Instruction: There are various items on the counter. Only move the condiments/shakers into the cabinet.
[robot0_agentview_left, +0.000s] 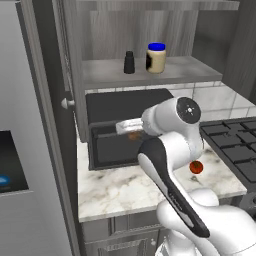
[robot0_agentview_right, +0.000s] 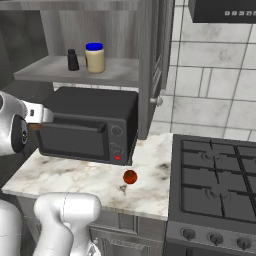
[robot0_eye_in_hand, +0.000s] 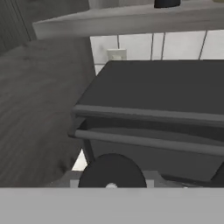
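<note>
Marble counter (robot0_agentview_right: 75, 175) is being viewed beside a gas stove (robot0_agentview_right: 220, 175), with a black toaster oven (robot0_agentview_right: 90, 125) standing under the open cabinet (robot0_agentview_left: 150, 75).

Progress, as judged from the layout: two of three condiments are already being stored on the cabinet shelf, the blue-lidded jar (robot0_agentview_left: 156, 57) and the black shaker (robot0_agentview_left: 129, 62), standing just beside each other. The tomato-like red item (robot0_agentview_right: 130, 177) is lying on the counter left of the stove edge, which is correct: it is not to be moved.

The gripper (robot0_agentview_left: 131, 131) is being held in front of the toaster oven door. A brown patch (robot0_agentview_left: 133, 135) is showing at its tip, the wooden shaker being carried. The fingers are pinching it. In the hand view a dark round shape (robot0_eye_in_hand: 112, 173) is sitting between the tips.

Remaining: third shaker to be placed on the shelf.
</note>
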